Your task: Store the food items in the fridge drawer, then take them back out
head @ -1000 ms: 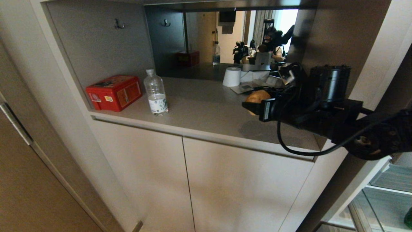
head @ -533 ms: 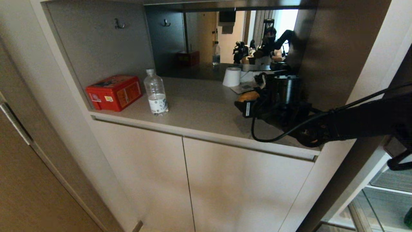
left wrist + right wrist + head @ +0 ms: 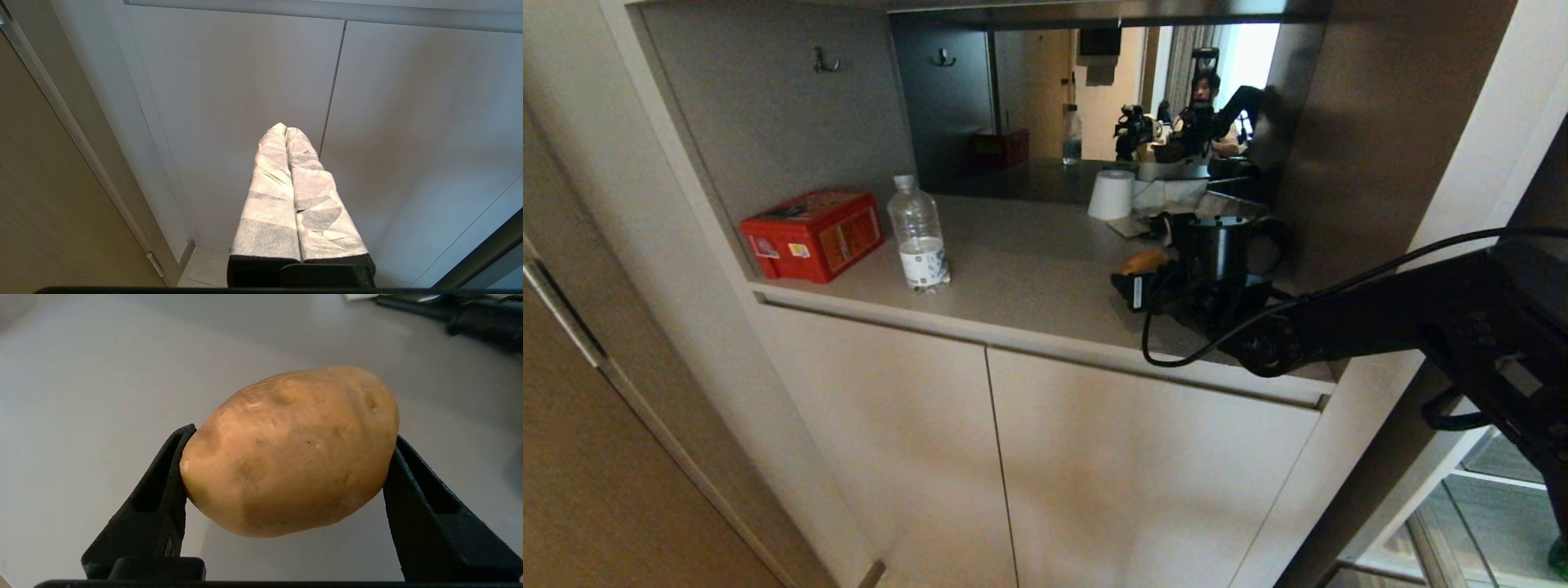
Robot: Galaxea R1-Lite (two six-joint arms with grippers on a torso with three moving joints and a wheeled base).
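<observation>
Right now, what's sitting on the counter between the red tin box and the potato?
In the head view, only the clear water bottle stands between the red tin box and the potato; past it, the counter is bare.

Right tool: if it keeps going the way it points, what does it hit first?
Likely the counter. The right tool, clamped on the potato, points at bare countertop with nothing between, though depth is unclear.

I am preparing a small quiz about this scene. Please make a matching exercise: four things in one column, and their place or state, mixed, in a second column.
1. potato
2. red tin box
3. water bottle
4. left end effector

a. upright on the counter
b. shut, before the cabinet doors
c. leftmost on the counter
d. between the right end effector's fingers

Pairs: 1-d, 2-c, 3-a, 4-b
</observation>
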